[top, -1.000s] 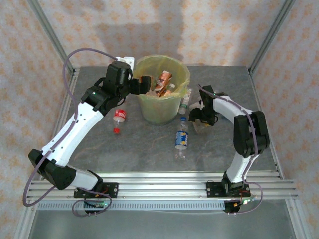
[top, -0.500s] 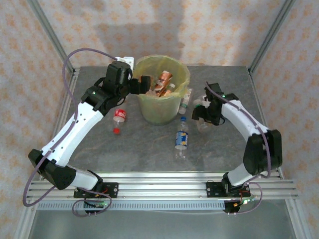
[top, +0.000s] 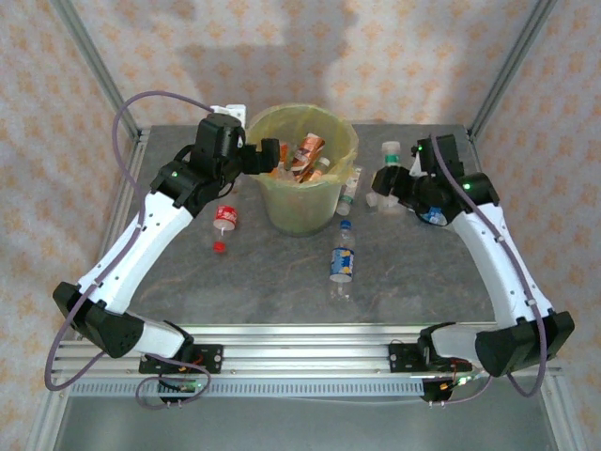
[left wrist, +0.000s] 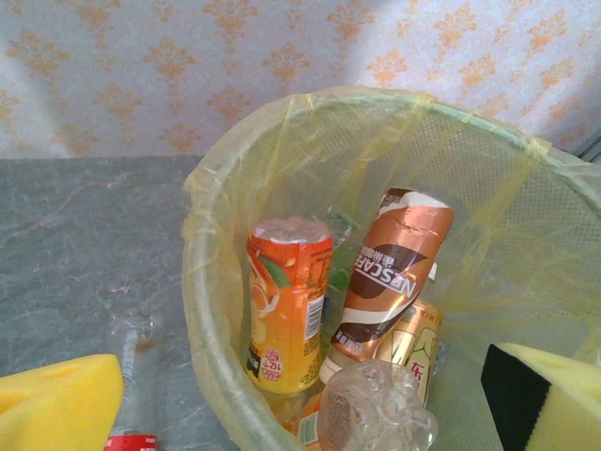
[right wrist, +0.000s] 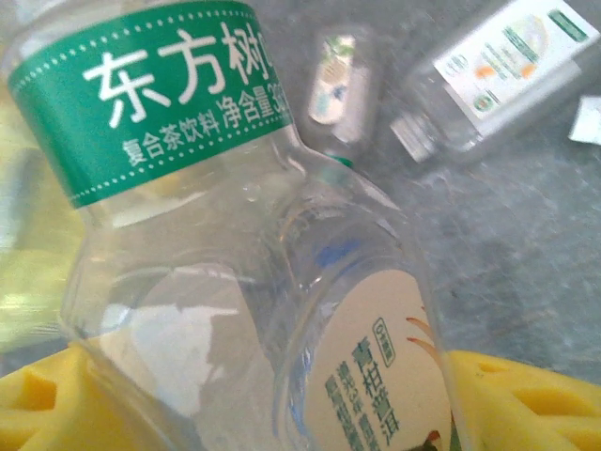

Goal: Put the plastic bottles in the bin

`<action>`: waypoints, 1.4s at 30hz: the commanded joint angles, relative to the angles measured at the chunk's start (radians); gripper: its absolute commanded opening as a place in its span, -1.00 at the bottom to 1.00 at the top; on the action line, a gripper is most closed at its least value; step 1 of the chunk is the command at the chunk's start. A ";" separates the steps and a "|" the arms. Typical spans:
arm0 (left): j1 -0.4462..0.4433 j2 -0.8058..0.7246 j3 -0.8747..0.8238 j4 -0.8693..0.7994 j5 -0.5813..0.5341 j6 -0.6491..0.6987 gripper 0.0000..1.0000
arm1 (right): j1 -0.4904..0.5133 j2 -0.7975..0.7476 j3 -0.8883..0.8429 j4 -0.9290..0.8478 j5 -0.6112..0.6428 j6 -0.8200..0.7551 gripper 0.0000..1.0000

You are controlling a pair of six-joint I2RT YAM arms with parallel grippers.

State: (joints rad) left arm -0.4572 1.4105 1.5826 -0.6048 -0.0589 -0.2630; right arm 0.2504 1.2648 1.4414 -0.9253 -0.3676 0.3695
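Your left pincer (top: 269, 158) is hanging at the left rim of the round pale-green plastic bin (top: 282, 209), which is standing by the middle of the desk's far edge with a yellow bag over its rim. The pincer is standing wide apart, its yellow foam pads (left wrist: 58, 406) gripping nothing. Inside the bin, an orange-labelled plastic bottle (left wrist: 288, 305), a brown-labelled plastic bottle (left wrist: 392, 272) and a crushed clear plastic bottle (left wrist: 377, 418) are leaning together.

Between the bin and the desk's left edge, a red-labelled clear bottle (top: 225, 216) is lying on the grey desk (top: 263, 282). Toward the near edge from the bin, a blue-capped clear bottle with a yellow and blue label (top: 342, 263) is lying flat. A slim green-capped clear bottle (top: 348, 193) is lying just beside the bin's right wall.

Your right pincer (top: 392, 183) is clamping a clear plastic bottle with a green label band (right wrist: 235, 282) between its yellow pads, holding it above the desk between the bin and the right edge.
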 commanded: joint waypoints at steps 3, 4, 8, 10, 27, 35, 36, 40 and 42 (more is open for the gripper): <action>0.039 -0.045 -0.038 0.069 0.039 -0.036 1.00 | 0.020 0.039 0.157 0.067 -0.079 0.079 0.02; 0.049 -0.048 -0.042 0.078 0.059 -0.041 1.00 | 0.029 0.059 0.188 0.081 -0.089 0.088 0.02; 0.089 -0.050 -0.051 0.099 0.141 -0.058 1.00 | 0.068 0.168 0.336 0.101 -0.096 0.106 0.02; 0.118 -0.050 -0.052 0.109 0.189 -0.071 1.00 | 0.095 0.242 0.436 0.101 -0.098 0.111 0.02; 0.279 -0.020 -0.062 0.212 0.590 -0.213 1.00 | 0.274 0.827 1.159 -0.128 -0.004 0.098 0.01; 0.281 -0.032 -0.068 0.187 0.560 -0.205 1.00 | 0.354 0.834 1.105 -0.229 0.207 0.059 0.02; 0.281 -0.033 -0.070 0.183 0.552 -0.203 1.00 | 0.362 0.837 1.097 -0.235 0.224 0.057 0.03; 0.281 -0.034 -0.073 0.165 0.519 -0.197 1.00 | 0.380 0.840 1.069 -0.247 0.269 0.053 0.14; 0.281 -0.036 -0.075 0.154 0.502 -0.190 1.00 | 0.383 0.841 1.061 -0.252 0.280 0.054 0.20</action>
State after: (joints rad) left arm -0.1822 1.3960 1.5208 -0.4324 0.4770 -0.4637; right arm 0.6331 2.1197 2.5149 -1.1408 -0.1677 0.4412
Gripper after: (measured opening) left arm 0.999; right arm 0.722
